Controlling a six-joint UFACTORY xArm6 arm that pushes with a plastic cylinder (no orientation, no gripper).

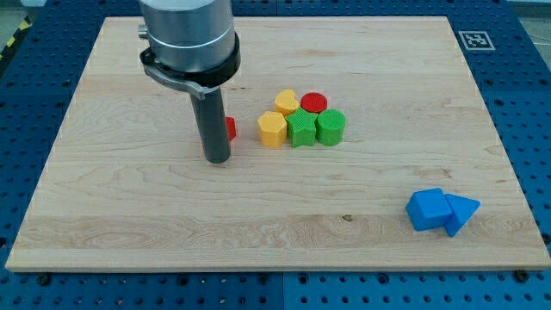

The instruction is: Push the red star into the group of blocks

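The red star [230,128] is mostly hidden behind my rod; only a small red edge shows at the rod's right side. My tip [217,160] rests on the board just at the view's bottom-left of the red star. The group of blocks lies to the view's right of the star: a yellow hexagon [271,129], a yellow block [287,102], a red cylinder [313,103], a green star [300,129] and a green block [331,127], all packed together.
A blue cube [428,209] and a blue triangle [463,212] touch each other at the view's bottom right. The wooden board [129,224] sits on a blue perforated table. A fiducial marker [476,40] is at the view's top right corner.
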